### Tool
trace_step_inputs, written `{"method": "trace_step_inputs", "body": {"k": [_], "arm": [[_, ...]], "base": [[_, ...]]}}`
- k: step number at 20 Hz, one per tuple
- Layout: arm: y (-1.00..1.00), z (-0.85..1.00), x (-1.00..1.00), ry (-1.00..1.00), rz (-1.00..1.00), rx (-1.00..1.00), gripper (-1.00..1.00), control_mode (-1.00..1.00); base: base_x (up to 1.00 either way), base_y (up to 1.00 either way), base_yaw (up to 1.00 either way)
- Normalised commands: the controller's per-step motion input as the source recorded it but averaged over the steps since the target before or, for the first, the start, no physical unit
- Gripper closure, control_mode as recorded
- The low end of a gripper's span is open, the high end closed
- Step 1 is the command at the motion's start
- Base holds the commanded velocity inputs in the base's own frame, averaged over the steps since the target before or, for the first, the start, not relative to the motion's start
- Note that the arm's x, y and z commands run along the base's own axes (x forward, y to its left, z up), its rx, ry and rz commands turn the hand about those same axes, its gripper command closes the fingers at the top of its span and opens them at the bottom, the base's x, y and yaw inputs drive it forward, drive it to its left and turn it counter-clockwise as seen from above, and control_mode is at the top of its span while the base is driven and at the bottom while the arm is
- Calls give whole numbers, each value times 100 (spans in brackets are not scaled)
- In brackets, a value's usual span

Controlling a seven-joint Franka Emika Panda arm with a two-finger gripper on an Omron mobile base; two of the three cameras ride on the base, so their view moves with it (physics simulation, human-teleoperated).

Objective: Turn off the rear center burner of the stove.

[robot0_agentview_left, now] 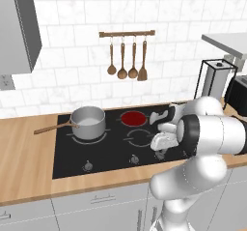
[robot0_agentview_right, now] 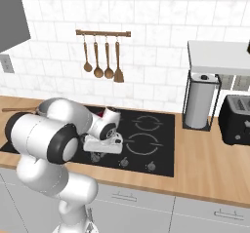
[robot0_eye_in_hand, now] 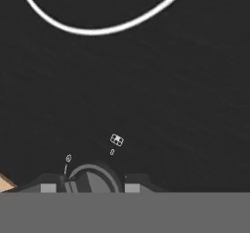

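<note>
The stove (robot0_agentview_left: 111,150) is a flat black glass cooktop set in a wooden counter. Its rear center burner (robot0_agentview_left: 133,118) glows as a red disc behind a grey-lined ring (robot0_agentview_left: 140,137), and the arm hides most of it in the right base view. My gripper (robot0_agentview_left: 160,152) points down at the front row of knobs, over the middle one (robot0_agentview_left: 134,159). In the hand view a round grey knob (robot0_eye_in_hand: 93,178) sits between my fingertips, which stand clear of its two sides, so the gripper (robot0_eye_in_hand: 90,185) looks open around it. The gripper (robot0_agentview_right: 96,156) hangs low over the same row.
A steel pot (robot0_agentview_left: 88,121) with a wooden handle (robot0_agentview_left: 50,127) stands on the rear left burner. Utensils hang on a wall rail (robot0_agentview_left: 127,33). To the right are a steel canister in a wire frame (robot0_agentview_right: 199,100) and a black toaster (robot0_agentview_right: 236,120).
</note>
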Motion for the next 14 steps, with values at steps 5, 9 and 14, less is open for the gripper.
{"method": "trace_step_inputs", "body": {"k": [5,9,14], "arm": [[33,-55,-4,0,-50,-2,100,-100],[52,-63,0,4,-51,-8,100,-100],[60,-67,0,7,-51,-12,100,-100]], "base": [[0,0,0],[0,0,0],[0,0,0]]}}
